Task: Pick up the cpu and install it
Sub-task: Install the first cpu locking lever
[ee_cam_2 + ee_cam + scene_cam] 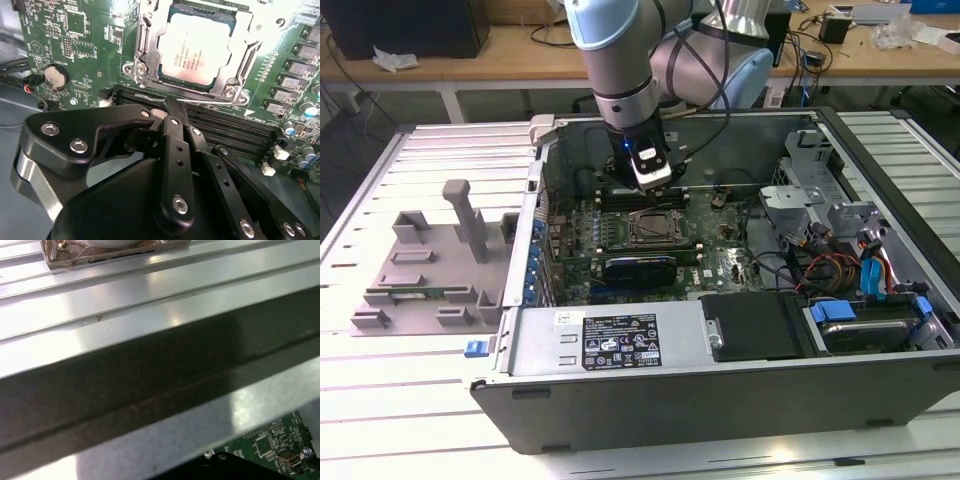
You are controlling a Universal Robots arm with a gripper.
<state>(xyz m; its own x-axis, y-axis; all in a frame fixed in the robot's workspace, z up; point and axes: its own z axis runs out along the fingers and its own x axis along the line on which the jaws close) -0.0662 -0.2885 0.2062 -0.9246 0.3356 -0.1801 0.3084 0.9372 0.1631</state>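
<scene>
The cpu (196, 49), a flat silver square, lies in the metal-framed socket (145, 60) on the green motherboard (80, 45). In the exterior view the cpu (654, 228) sits inside the open computer case, just below my gripper (651, 178). The gripper hangs a little above the board, at the socket's far side. In the second wrist view its black fingers (176, 145) come together at the tip, over the memory slots (230, 127) beside the socket. My gripper (171, 106) is shut with nothing in it and does not touch the cpu.
The case walls (650, 400) ring the board. Drive bays and cables (860, 250) fill the exterior view's right, with a black box (760, 325) in front. A grey fixture (430, 270) sits on the ribbed table at the exterior view's left. A coin battery (55, 76) is on the board.
</scene>
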